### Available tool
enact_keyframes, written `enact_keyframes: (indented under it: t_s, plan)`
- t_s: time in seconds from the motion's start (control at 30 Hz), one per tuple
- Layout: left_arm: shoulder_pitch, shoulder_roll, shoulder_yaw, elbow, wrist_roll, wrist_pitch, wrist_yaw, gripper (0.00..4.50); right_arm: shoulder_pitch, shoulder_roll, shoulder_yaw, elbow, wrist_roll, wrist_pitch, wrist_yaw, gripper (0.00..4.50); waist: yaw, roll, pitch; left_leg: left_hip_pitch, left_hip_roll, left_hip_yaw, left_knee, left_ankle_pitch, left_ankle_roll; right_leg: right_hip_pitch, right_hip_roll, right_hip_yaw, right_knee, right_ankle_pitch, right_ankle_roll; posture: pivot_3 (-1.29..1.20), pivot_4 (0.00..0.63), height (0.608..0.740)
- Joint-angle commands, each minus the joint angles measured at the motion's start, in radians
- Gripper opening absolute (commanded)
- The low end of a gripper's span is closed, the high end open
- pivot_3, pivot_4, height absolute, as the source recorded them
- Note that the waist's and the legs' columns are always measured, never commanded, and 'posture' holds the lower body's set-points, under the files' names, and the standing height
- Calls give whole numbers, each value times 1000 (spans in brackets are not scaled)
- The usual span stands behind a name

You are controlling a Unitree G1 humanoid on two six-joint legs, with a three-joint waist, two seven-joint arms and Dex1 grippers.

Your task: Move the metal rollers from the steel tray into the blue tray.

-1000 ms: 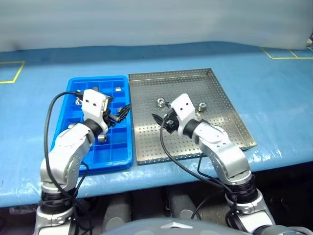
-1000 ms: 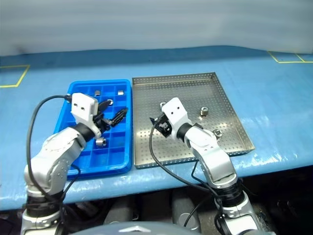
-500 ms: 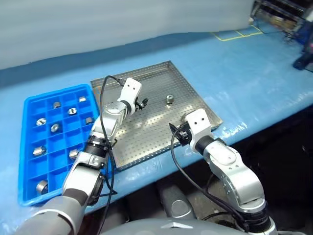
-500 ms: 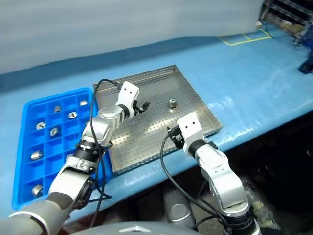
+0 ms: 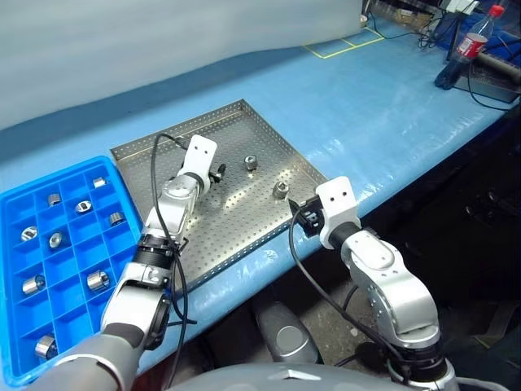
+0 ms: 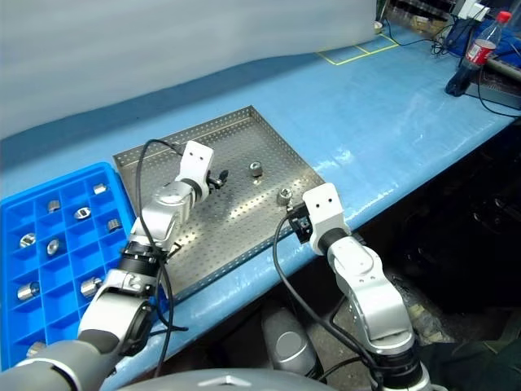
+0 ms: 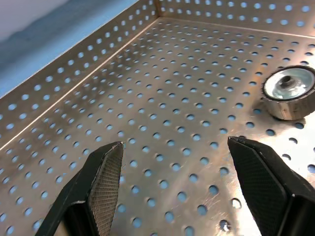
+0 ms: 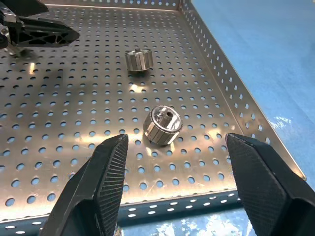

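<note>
ribbed metal rollers (image 8: 163, 126) on perforated steel tray (image 8: 74, 123)

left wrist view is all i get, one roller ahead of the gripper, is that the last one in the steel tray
Observer: No. A second roller lies in the steel tray, near the rim closest to the right arm.
Operator: right gripper on it
Observer: No. The right gripper is open, with that roller just ahead of its fingers, not touching.
Operator: anything in the blue tray
Observer: Yes. The blue tray holds several rollers in separate compartments.
</note>
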Motion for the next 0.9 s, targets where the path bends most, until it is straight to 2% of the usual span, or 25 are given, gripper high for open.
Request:
enact_keyframes:
  t_s: [0.03, 0.37, 0.83, 0.9]
  plan:
    - [24, 11, 42, -121, 11, 51, 46, 3721, -25, 2, 15, 6, 9, -17, 16, 3332, 7, 0, 0, 0, 0, 1, 0, 0, 0, 0, 0, 1, 0, 0, 0, -453, 150, 740]
    - [38, -22, 10, -74, 11, 146, 37, 3721, -45, 21, 8, 19, 26, -44, 29, 3332, 50, 0, 0, 0, -1, 5, -1, -1, 2, -2, 0, 5, -1, 1, 2, -440, 150, 740]
    - [99, -61, 23, -69, -5, 137, 38, 3721, -52, 45, -5, 37, 50, -53, 32, 3332, 64, -1, -1, 2, -1, 6, -1, -1, 2, -1, 0, 6, -1, 1, 2, -426, 150, 740]
    - [103, -63, 26, -75, -10, 115, 33, 3313, -58, 47, -6, 43, 52, -59, 33, 3394, 64, -1, -1, 2, -1, 6, -1, -1, 2, -1, 0, 7, -1, 1, 2, -426, 150, 740]
